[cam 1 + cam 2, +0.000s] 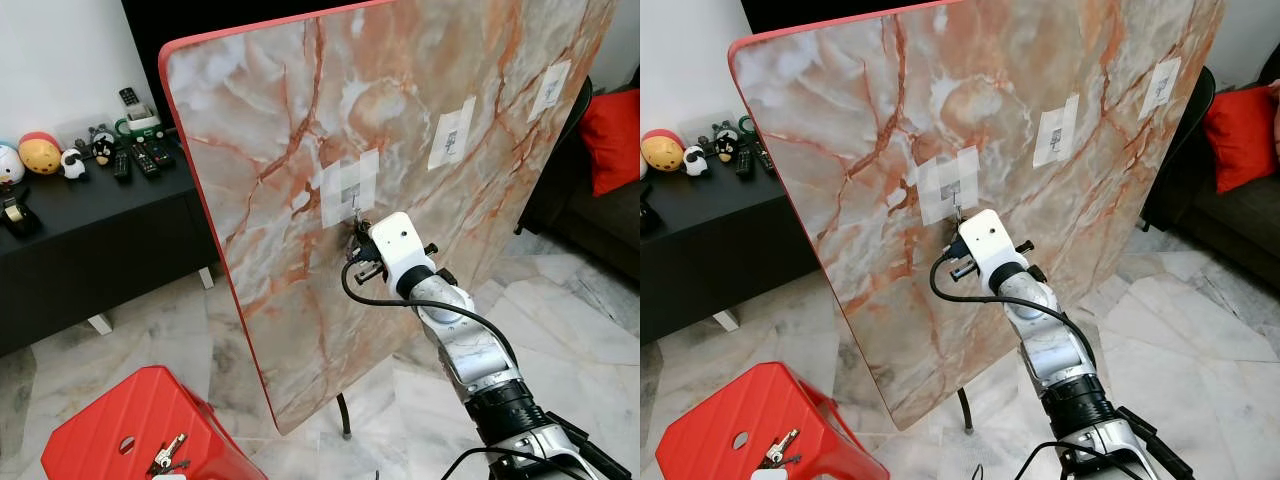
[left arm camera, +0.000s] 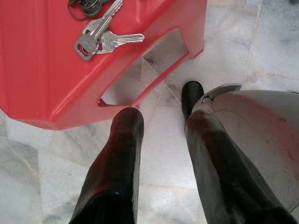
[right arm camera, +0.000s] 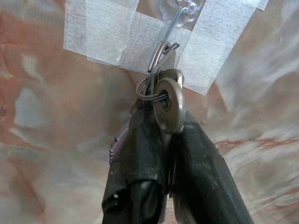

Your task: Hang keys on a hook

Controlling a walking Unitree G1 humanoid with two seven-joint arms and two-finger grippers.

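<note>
the right gripper (image 3: pixel 166 140) pinches a dull silver key (image 3: pixel 169 105), its wire ring (image 3: pixel 156 70) looped at the taped clear hook (image 3: pixel 180 9) at 12 o'clock on the marble tabletop (image 1: pixel 300 130).

Head eyes look down at the tabletop (image 1: pixel 300 150); wrist cameras sit close.

keys (image 3: pixel 168 105): shiny metal | hook (image 3: pixel 180 11): wire, clear plastic | tape (image 3: pixel 100 35): matt cloth weave | stool (image 2: pixel 42 65): glossy red plastic
</note>
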